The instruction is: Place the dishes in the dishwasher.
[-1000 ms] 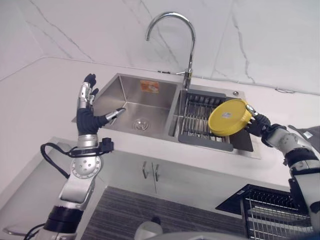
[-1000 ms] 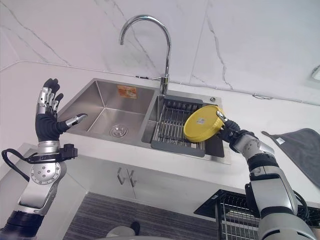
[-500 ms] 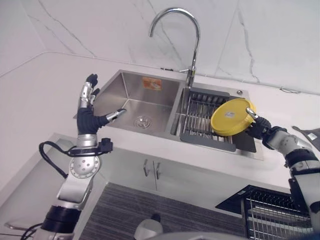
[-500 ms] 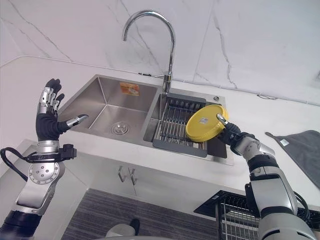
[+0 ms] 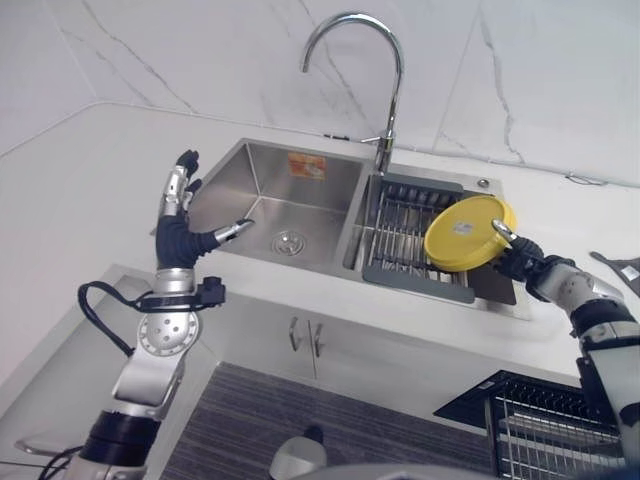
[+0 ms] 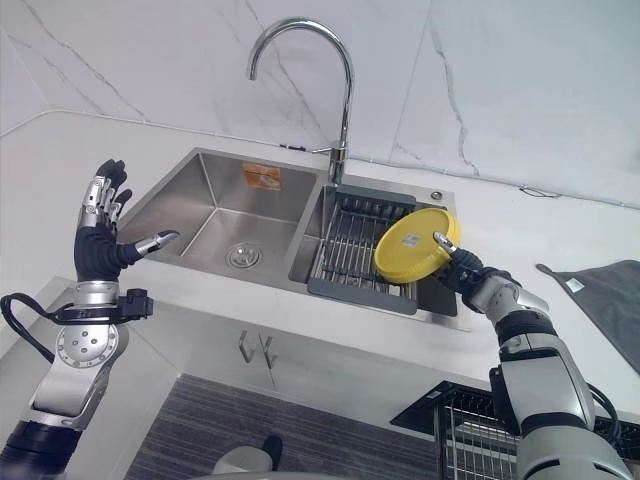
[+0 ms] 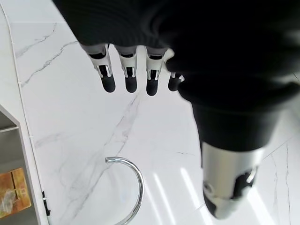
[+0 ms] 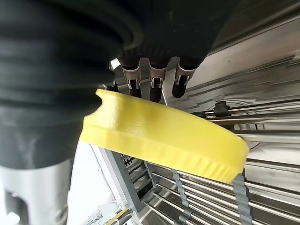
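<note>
A round yellow dish (image 5: pixel 466 233) rests tilted in the dark drying rack (image 5: pixel 405 240) in the right basin of the steel sink. My right hand (image 5: pixel 518 262) is open around its right rim, thumb on the near face and fingers (image 8: pixel 151 86) behind it. The dish's yellow edge (image 8: pixel 164 136) crosses the right wrist view over the rack's wires. My left hand (image 5: pixel 180 230) is raised upright at the sink's left edge, open and holding nothing, its fingers (image 7: pixel 131 77) straight against the marble wall.
The left basin (image 5: pixel 275 210) of the sink has a drain and an orange sticker. A curved chrome faucet (image 5: pixel 385 90) rises behind the sink. A wire dishwasher rack (image 5: pixel 545 425) shows at the lower right. A grey cloth (image 6: pixel 608 300) lies on the counter at the right.
The camera has shifted slightly. My right hand at the yellow dish has hardly moved. The left hand stays raised.
</note>
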`<state>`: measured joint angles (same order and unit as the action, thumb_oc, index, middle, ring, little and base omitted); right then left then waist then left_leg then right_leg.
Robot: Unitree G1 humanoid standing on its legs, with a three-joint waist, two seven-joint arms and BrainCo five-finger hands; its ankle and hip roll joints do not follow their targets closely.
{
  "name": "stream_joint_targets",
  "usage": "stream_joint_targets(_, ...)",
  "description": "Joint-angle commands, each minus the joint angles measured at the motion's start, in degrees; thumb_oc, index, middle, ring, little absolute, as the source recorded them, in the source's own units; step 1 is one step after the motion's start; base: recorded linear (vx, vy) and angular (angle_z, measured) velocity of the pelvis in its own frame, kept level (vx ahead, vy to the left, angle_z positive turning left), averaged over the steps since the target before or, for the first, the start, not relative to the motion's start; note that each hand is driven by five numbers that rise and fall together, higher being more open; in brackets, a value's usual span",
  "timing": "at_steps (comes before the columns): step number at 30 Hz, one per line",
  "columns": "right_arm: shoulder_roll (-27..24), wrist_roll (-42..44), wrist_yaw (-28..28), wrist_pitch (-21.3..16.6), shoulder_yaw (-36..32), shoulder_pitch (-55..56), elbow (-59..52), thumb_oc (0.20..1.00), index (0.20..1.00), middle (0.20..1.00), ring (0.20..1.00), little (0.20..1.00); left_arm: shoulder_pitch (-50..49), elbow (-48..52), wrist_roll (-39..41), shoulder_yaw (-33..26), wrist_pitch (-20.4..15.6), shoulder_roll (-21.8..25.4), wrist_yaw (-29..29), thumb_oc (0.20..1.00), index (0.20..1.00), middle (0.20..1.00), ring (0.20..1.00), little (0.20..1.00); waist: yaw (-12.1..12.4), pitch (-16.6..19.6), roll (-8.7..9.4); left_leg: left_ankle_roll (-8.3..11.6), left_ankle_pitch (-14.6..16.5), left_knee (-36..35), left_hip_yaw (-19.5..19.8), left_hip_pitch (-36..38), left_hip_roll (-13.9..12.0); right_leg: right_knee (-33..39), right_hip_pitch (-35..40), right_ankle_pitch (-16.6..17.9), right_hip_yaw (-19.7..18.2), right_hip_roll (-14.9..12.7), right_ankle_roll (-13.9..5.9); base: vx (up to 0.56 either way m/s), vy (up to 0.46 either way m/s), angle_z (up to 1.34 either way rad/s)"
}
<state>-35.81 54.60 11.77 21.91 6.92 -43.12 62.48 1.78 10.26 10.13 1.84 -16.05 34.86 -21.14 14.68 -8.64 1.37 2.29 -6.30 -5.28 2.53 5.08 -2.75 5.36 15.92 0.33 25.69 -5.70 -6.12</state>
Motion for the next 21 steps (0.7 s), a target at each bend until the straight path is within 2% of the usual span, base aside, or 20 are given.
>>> stream_joint_targets(1, -1.66, -0.42, 0.59, -4.06, 3.21, -7.66, 0.34, 1.0, 1.0, 1.0, 1.0, 1.0, 0.17, 1.43, 0.14, 0.1, -2.01, 3.36, -0.08, 1.0, 1.0, 1.0, 1.0, 1.0, 1.79, 1.17, -0.64, 2.57, 6.7, 0.28, -0.81, 4.22, -1.15, -0.36, -0.35, -3.15, -1.55, -1.31, 1.38, 0.04, -0.009, 0.0)
stream_joint_targets(21, -1.91, -2.24, -2.25, -5.56, 3.16, -9.84, 3.05, 1.0, 1.0, 1.0, 1.0, 1.0, -2.47, 1.68, 0.15, -0.2, -0.93, 3.59, 1.94, 1.0, 1.0, 1.0, 1.0, 1.0, 3.56, 0.46, -0.68, 2.51, 6.56, 0.28, 0.22, 3.84, -1.01, -0.36, -0.2, -3.15, -1.2, -1.42, 0.96, 0.03, -0.003, 0.01)
